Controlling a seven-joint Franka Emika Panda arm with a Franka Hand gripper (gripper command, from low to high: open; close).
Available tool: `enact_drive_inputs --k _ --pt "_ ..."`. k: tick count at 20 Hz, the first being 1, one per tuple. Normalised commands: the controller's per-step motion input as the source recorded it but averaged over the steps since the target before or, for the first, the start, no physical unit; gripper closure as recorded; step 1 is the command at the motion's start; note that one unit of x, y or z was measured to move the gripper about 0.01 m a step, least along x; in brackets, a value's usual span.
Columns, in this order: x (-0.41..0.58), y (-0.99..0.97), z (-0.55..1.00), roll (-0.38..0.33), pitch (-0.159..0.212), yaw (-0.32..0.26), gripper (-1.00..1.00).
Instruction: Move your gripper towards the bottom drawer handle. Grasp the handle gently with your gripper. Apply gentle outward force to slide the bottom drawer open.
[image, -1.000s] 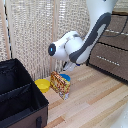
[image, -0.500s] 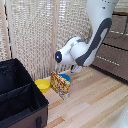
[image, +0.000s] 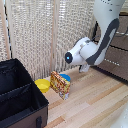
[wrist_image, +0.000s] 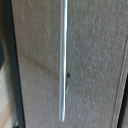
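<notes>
The slim silver bar handle (wrist_image: 63, 60) fills the wrist view close ahead against its greyish-tan textured drawer front (wrist_image: 95, 55), no fingers visible though the end effector is open, while the glossy white arm (image: 92, 47) blocks the dresser beyond.

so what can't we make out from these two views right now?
- Gripper fingers: exterior view, small and blurred; none show in the wrist view. Open or shut: open.
- Contact with the silver bar handle: wrist view is blurred, no fingertips in frame.
- Which drawer that handle belongs to: wrist view is too close.
- Dresser: exterior view's right edge and the arm cut it off.
- Box print: too small.
</notes>
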Motion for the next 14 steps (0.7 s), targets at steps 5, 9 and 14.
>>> enact_drive_inputs --k 5,9,14 --pt "0.0 -0.36 -0.05 -0.292 0.0 0.105 -1.0" --pt "0.0 -0.36 0.0 -0.207 -0.003 0.02 -1.0" --pt "0.033 -0.34 0.0 -0.143 -0.006 -0.024 -1.0"
